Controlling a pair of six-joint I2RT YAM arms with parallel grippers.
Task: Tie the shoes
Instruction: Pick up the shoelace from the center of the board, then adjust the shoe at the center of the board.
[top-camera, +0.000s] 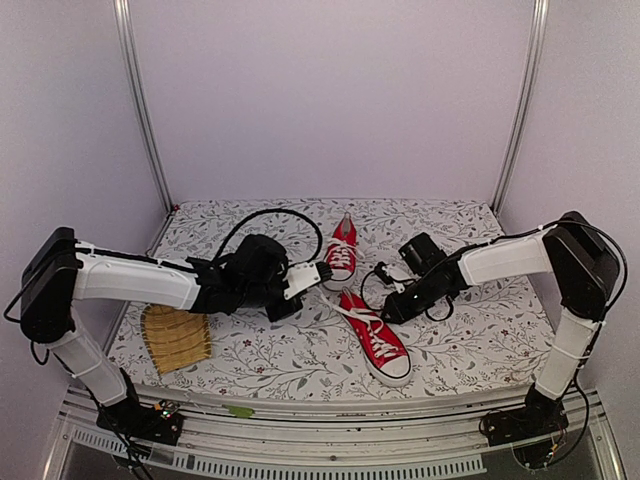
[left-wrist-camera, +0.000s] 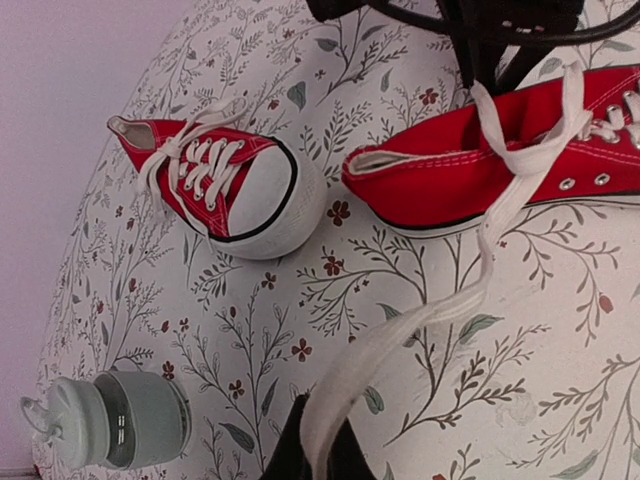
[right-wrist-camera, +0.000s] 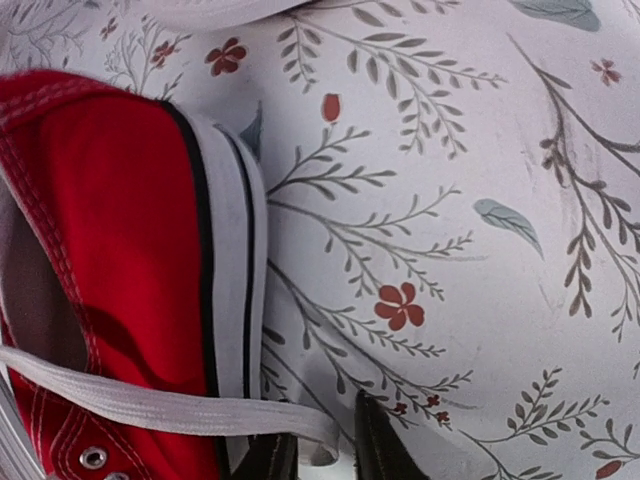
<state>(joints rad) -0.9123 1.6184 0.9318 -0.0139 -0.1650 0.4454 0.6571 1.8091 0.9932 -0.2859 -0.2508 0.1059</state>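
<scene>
Top external view: floral-print table (top-camera: 300, 360). Far shoe (top-camera: 341, 256) near its middle, heel toward far edge, white toe cap toward near edge. Near shoe (top-camera: 380, 342) just in front, heel close beside that toe cap without touching, toe angled toward near right corner, laces untied. Left gripper (top-camera: 322, 272) extended in from left edge side, just beside far shoe's toe cap. Right gripper (top-camera: 386, 312) in from right edge side, low against near shoe's heel end. Woven mat (top-camera: 177, 338) flat by near left corner, well apart from both shoes. Left wrist view: jaws clenched on lace (left-wrist-camera: 480, 270); strand stretched in a shallow bend from near shoe's upper eyelets over bare cloth down to fingertips at bottom of frame. Far shoe off to one side there, toe cap facing near shoe's open heel, small gap between. Grey cylindrical object (left-wrist-camera: 120, 425) by a table edge next to the wall; which edge and what object, not clear. Right wrist view: second strand (right-wrist-camera: 150, 405) drawn across near shoe's heel opening and over white sole rim, end lying between fingertips (right-wrist-camera: 383, 455). Gap visible between those fingertips; pinched or merely resting there, cannot tell.
</scene>
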